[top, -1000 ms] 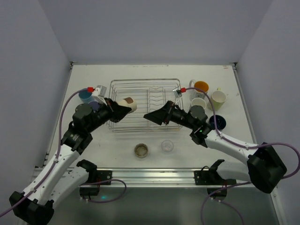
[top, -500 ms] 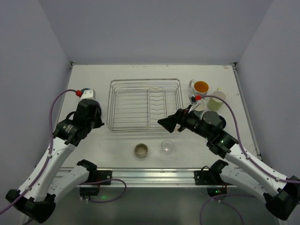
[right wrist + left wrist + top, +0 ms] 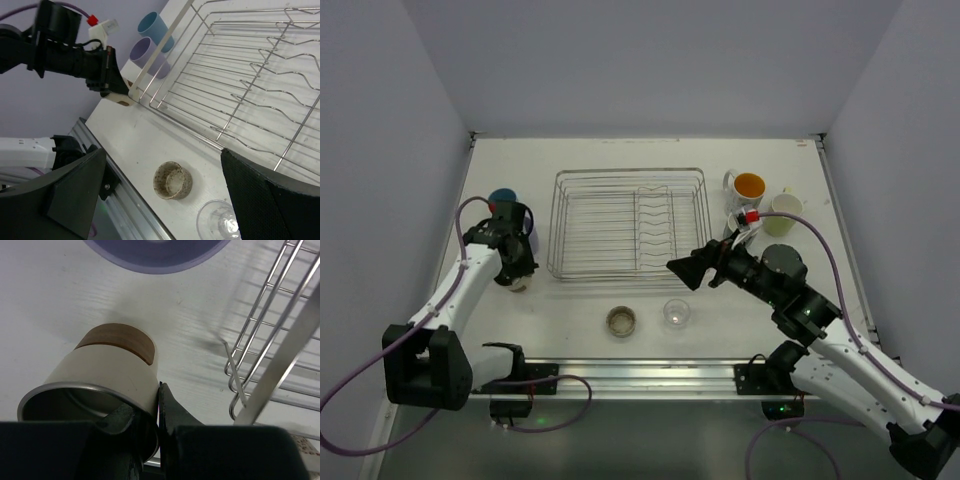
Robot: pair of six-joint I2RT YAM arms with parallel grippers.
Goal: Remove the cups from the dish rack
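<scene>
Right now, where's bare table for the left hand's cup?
Bare: the near strip between the dish rack and the speckled cup, beside the left hand and its cream cup; also the strip behind the rack. Crowded: teal cup and lavender cup beyond that hand; white mug and yellow-green cup right of the rack.

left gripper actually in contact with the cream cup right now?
Touching. Left wrist view: the left gripper pinches the cream cup at its rim, one finger inside the wall and one pressed against the outside, with no gap visible.
</scene>
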